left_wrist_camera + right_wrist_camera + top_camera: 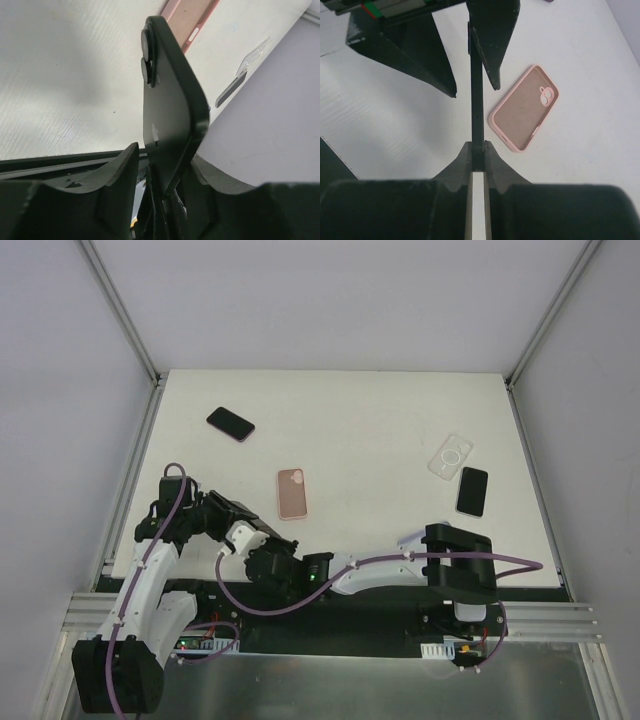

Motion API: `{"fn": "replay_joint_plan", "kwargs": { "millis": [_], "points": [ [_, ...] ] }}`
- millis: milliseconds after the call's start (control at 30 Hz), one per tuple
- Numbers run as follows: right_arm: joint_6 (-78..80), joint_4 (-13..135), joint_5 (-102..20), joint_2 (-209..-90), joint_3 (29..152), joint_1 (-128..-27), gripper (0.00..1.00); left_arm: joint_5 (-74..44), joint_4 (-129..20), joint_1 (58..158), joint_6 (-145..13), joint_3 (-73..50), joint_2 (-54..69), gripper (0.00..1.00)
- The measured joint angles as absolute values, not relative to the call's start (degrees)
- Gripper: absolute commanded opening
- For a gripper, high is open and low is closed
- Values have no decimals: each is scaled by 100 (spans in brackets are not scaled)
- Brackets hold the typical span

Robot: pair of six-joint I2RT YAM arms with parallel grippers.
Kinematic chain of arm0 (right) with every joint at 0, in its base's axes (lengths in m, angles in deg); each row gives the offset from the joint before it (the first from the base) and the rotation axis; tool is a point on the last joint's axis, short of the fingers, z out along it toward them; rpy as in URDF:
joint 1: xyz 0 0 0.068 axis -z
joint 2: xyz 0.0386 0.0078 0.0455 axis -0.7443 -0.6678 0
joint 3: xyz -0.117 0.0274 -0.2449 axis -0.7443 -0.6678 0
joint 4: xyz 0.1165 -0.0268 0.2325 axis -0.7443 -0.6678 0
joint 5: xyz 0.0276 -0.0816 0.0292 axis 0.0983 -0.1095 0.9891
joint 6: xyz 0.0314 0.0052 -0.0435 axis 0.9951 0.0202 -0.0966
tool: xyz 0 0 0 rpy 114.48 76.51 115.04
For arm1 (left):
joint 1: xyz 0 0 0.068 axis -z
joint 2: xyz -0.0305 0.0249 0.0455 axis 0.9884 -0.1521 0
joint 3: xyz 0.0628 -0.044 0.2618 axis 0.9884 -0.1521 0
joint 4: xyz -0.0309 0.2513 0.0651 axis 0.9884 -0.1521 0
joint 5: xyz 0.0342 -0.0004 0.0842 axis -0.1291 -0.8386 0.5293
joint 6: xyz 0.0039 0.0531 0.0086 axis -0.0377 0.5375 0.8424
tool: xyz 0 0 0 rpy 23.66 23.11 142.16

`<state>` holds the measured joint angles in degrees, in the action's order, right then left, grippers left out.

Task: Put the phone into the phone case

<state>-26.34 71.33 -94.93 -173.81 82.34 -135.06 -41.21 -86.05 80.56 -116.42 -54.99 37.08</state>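
Note:
A black phone (477,100) is held edge-on above the table's near edge, with my right gripper (477,145) shut on its lower end. From the other side my left gripper (165,155) straddles the same phone (170,100), whose back and camera lenses face that camera. Its fingers (420,50) stand on both sides of the phone, with a visible gap on one side. In the top view both grippers meet near the arm bases, left gripper (251,521) and right gripper (312,575), and the phone is mostly hidden there. An empty pink phone case (292,493) (524,107) lies open side up mid-table.
A clear case (450,456) and a second black phone (472,491) lie at the right. Another dark phone (231,423) lies at the far left. White walls enclose the table (360,430) on three sides, and a metal rail runs along the near edge.

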Motion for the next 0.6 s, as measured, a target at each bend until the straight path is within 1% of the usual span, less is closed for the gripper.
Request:
{"fn": "replay_joint_plan", "kwargs": {
  "millis": [33, 67, 167, 200, 267, 333, 367, 433, 467, 567, 600],
  "points": [
    [-2673, 7107, -9510, -17390, 8253, -13534, 1, -4106, -8589, 8056, -11635, -5506, 3715, 29],
    [-2730, 7103, -9547, -17407, 8271, -13563, 1, -4101, -8583, 8056, -11626, -5506, 3723, 21],
    [-2894, 7105, -9676, -17519, 8323, -13657, 2, -4077, -8563, 8056, -11574, -5506, 3741, 12],
    [-2955, 7107, -9722, -17547, 8330, -13685, 4, -4073, -8578, 8058, -11532, -5506, 3737, 7],
    [-3143, 7105, -9851, -17610, 8345, -13757, 6, -4064, -8640, 8069, -11427, -5506, 3726, 2],
    [-3259, 7107, -9969, -17656, 8347, -13812, 14, -4064, -8668, 8093, -11360, -5506, 3726, 0],
    [-3285, 7114, -10015, -17674, 8347, -13842, 29, -4073, -8690, 8093, -11333, -5506, 3721, 0],
    [-3263, 7153, -10087, -17680, 8345, -13873, 48, -4090, -8696, 8093, -11257, -5506, 3713, 0],
    [-3237, 7203, -10116, -17680, 8341, -13882, 60, -4073, -8681, 8091, -11180, -5506, 3693, 0],
    [-3077, 7330, -10072, -17567, 8197, -13895, 71, -4073, -8661, 8089, -10984, -5501, 3597, 0],
    [-3016, 7358, -10013, -17451, 8044, -13901, 73, -4092, -8664, 8089, -10883, -5495, 3549, 0]
  ]
}}
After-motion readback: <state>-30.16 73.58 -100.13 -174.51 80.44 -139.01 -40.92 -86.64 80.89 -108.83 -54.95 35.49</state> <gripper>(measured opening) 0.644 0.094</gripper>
